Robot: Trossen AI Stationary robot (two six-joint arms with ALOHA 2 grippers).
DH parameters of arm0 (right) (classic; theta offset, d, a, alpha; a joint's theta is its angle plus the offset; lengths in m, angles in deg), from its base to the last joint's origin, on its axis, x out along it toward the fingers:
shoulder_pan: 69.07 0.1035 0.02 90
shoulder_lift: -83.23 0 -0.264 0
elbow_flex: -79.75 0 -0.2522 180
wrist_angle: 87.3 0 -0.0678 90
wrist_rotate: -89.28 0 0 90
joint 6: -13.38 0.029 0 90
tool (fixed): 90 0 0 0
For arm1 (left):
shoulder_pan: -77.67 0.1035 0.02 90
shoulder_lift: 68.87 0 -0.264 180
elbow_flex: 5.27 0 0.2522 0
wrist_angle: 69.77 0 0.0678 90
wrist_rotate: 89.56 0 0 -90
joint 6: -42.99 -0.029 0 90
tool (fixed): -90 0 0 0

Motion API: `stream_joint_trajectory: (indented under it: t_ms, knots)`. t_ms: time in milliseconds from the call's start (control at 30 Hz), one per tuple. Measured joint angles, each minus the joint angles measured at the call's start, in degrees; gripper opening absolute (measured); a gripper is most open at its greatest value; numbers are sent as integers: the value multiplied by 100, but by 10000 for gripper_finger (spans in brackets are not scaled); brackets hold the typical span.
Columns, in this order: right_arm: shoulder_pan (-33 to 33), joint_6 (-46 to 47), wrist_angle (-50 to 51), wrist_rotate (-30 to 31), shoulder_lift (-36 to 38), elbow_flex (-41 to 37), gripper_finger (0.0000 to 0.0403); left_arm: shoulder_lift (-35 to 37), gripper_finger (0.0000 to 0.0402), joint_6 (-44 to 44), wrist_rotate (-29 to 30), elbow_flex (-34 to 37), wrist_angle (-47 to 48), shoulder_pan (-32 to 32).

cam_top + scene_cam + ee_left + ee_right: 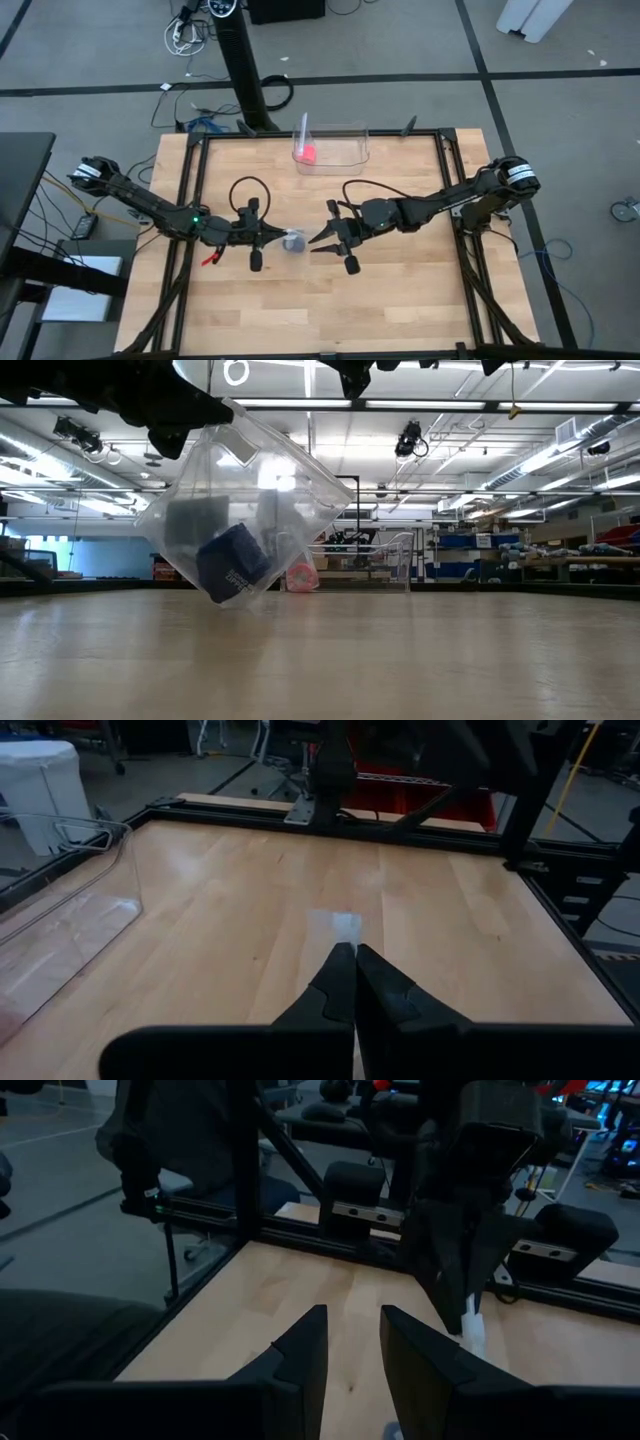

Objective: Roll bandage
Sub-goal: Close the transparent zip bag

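A clear plastic bag point(250, 500) hangs above the middle of the table, and the bandage point(232, 563), a small blue roll, lies in its lowest corner. In the high view the bag point(293, 242) shows between the two grippers. My left gripper point(278, 238) is shut on the bag's top. My right gripper point(318, 240) stands mostly shut just to the right of the bag, facing the left gripper, with nothing between its fingers point(300, 1355). My left gripper pinches the bag's upper edge point(338, 925) between its two shut fingers. The fingers come nearly level from the table's left side. The bag hangs tilted below them point(225, 415), lifted clear of the table, with the blue roll weighing down its bottom corner.
A clear open box point(335, 145) stands at the table's far edge with a small pink object point(308, 153) in it. Black frame rails point(190, 200) run along the table's sides. Bare wooden tabletop point(320, 310) lies in front of the grippers.
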Motion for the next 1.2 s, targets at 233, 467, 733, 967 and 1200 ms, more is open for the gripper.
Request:
stream_joint_trajectory:
  t_ms: [233,467,733,967,1200]
  knots:
    - [0,38,7,-1,-2,0,95,0,1,-1,-2,0,2,0]
    - [0,-3,78,0,-1,0,91,0,1,-150,-39,0,-89,55]
    - [13,66,-59,521,0,0,89,0,1,-169,-277,-2,-38,105]
    - [145,94,60,730,0,0,92,0,1,-157,-257,-2,90,105]
    - [238,184,936,1252,-2,472,98,0,1,-343,-401,-92,233,198]
